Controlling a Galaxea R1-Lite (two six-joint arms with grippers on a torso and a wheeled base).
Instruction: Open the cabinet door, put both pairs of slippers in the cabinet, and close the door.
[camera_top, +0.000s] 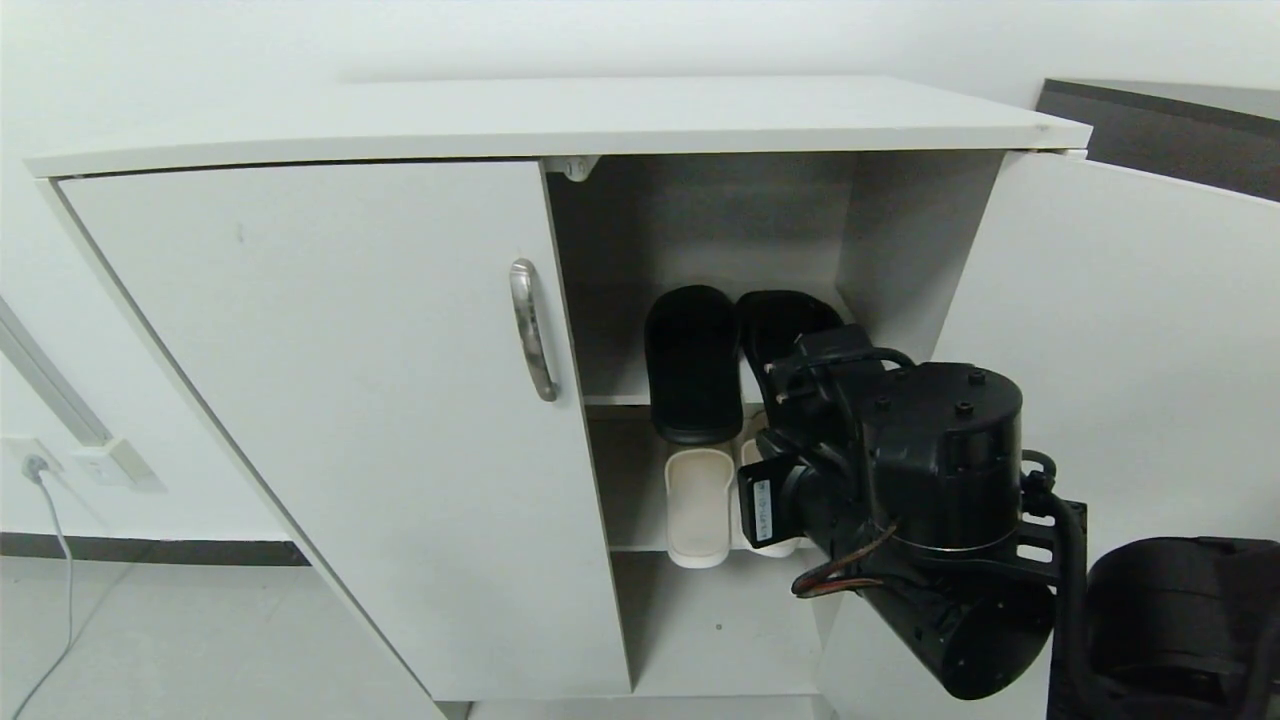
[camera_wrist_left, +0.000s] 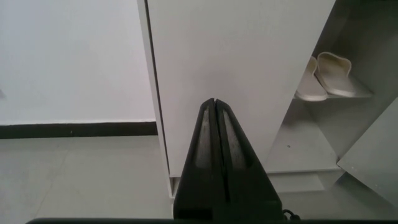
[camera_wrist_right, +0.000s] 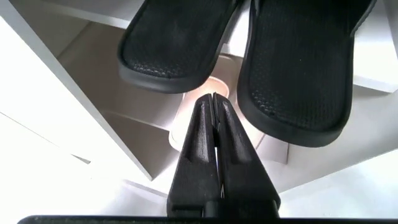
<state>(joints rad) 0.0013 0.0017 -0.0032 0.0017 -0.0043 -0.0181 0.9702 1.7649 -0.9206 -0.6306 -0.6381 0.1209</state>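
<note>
- The white cabinet (camera_top: 560, 115) stands against the wall, its right door (camera_top: 1130, 350) swung wide open and its left door (camera_top: 330, 400) shut flat, the metal handle (camera_top: 533, 330) running upright near that door's inner edge.
- There they are: the black slippers (camera_top: 692, 365) lie side by side on the upper shelf (camera_top: 612, 400), soles down, with their ends poking out past its front edge.
- One level down, the white slippers (camera_top: 699, 505) sit together on the middle shelf (camera_top: 637, 548), right under the black pair and also hanging a little over the front edge.
- Both pairs are in the middle of the open compartment.
- The right arm (camera_top: 930, 470) hangs in front of the open compartment, level with the two shelves and covering part of the right-hand slippers.
- From its wrist, the right gripper (camera_wrist_right: 214, 96) has its jaws pressed tight together with nothing between them; its tip sits just below the black slippers (camera_wrist_right: 301, 62), in line with the gap between the two.
- The left gripper (camera_wrist_left: 214, 102) is also closed up tight and holding nothing; it points at the shut left door (camera_wrist_left: 236, 56), low down near the floor (camera_wrist_left: 74, 174).
- From that wrist, the white slippers (camera_wrist_left: 326, 78) are on their shelf, off to one side.
</note>
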